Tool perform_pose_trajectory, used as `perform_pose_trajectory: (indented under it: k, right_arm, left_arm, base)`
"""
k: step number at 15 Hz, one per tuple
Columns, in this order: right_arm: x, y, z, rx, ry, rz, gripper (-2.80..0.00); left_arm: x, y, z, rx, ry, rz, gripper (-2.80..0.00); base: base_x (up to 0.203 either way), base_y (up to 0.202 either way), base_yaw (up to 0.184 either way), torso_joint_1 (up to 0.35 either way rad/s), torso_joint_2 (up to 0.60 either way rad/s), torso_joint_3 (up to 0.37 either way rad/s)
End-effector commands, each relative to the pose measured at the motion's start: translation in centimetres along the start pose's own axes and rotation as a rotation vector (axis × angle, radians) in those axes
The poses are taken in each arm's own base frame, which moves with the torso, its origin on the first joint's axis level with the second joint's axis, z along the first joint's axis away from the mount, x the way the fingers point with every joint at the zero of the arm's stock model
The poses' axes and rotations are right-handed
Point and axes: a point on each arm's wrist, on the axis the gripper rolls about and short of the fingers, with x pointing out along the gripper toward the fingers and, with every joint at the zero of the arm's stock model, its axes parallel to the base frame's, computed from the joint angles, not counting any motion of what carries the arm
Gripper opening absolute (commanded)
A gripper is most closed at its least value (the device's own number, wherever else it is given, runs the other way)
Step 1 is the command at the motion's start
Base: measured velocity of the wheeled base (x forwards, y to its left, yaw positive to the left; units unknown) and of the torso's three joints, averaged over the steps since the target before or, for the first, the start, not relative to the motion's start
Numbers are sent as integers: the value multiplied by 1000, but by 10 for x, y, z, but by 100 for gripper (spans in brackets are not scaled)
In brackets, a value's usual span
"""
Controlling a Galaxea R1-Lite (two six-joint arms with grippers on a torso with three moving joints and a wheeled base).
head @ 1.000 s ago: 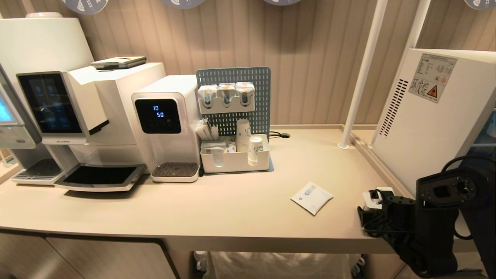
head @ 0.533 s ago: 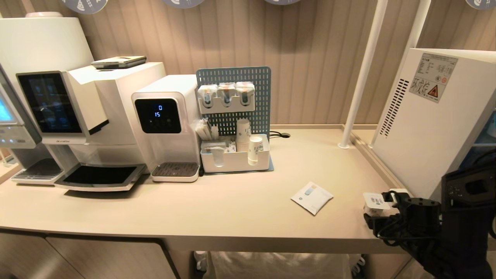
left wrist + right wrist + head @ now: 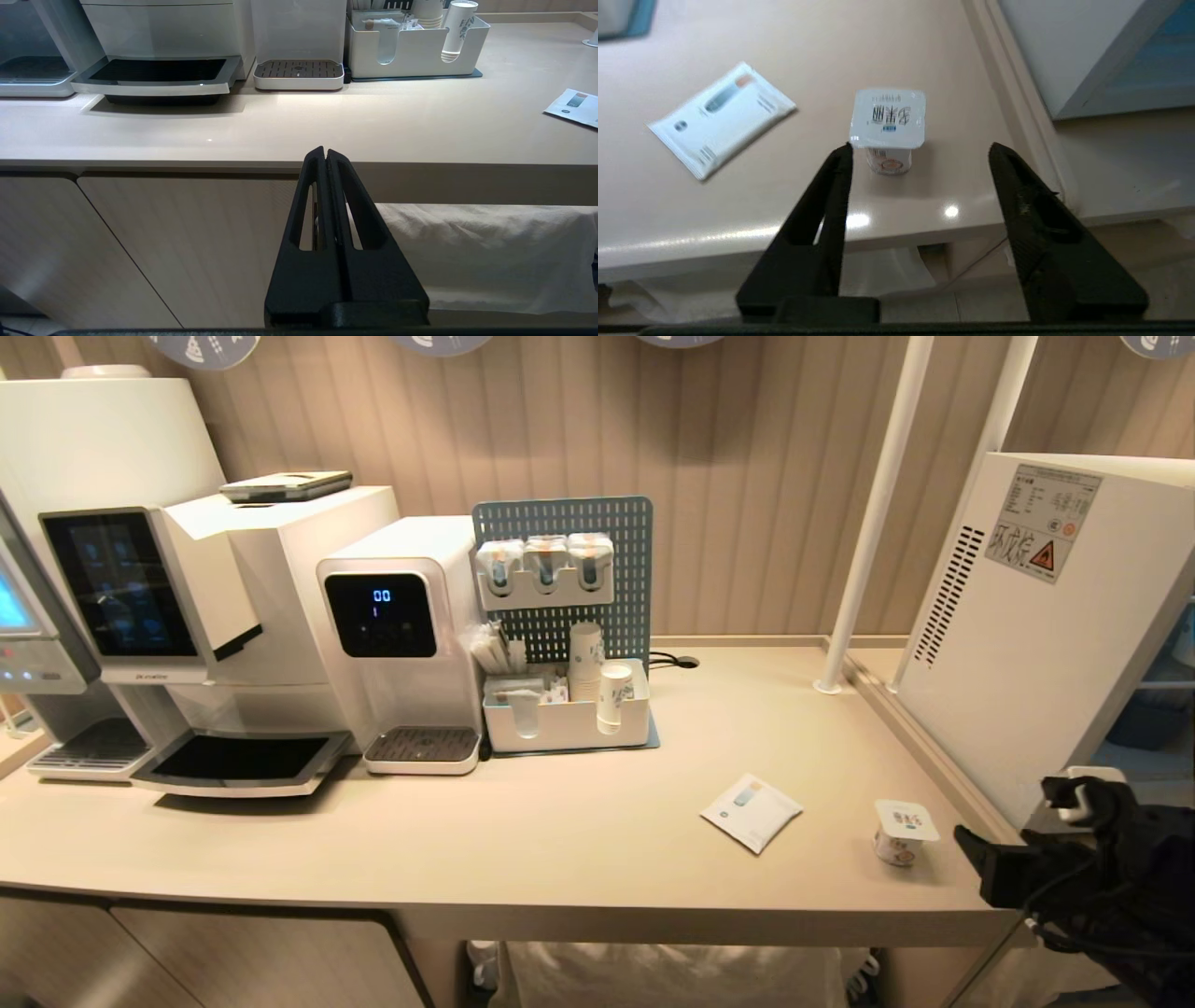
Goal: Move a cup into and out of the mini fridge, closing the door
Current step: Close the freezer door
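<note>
You have the long beige counter (image 3: 560,840) in front of you, with the big coffee machine (image 3: 215,616) at its left end and the white mini fridge (image 3: 1036,616) standing at its right end, its vented side wall turned toward you. You cannot see the door from here. Beside the coffee machine sits a water dispenser (image 3: 401,625), then a white organiser tray (image 3: 565,719) holding paper cups (image 3: 586,663). Your right gripper (image 3: 920,149) hangs just off the counter's front right corner, its fingers spread wide and holding nothing. Your left gripper (image 3: 325,156) is parked low in front of the cabinet, fingers pressed together and empty. A flat sachet (image 3: 752,812) lies near the front edge. The cup (image 3: 904,831) stands upright between the sachet and the fridge, just ahead of the right gripper's fingertips.
</note>
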Motion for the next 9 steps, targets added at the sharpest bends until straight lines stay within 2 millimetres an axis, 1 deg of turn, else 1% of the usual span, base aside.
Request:
perform_pose_trajectory:
  k: [1, 3, 5, 7, 8, 9]
  right_arm:
    - [-35, -6, 30, 32, -178, 5, -280]
    - [-61, -10, 48, 5, -287, 9, -280]
    - [-91, -16, 73, -9, -412, 1, -280]
    - [-130, -22, 99, -7, -505, 0, -280]
    - [-156, -26, 108, -9, -518, 13, -280]
    - [-183, -31, 113, -9, -504, 37, -280]
  left_arm:
    - [0, 0, 0, 0, 0, 0, -280]
    - [0, 0, 0, 0, 0, 0, -280]
    - [0, 0, 0, 0, 0, 0, -280]
    - [0, 0, 0, 0, 0, 0, -280]
    - [0, 0, 0, 2, 0, 0, -280]
    - [0, 0, 0, 3, 0, 0, -280]
  base:
    - [0, 0, 0, 0, 0, 0]
    - [0, 0, 0, 0, 0, 0]
    - [0, 0, 0, 0, 0, 0]
    - [0, 0, 0, 0, 0, 0]
    - [0, 0, 0, 0, 0, 0]
    - [0, 0, 0, 0, 0, 0]
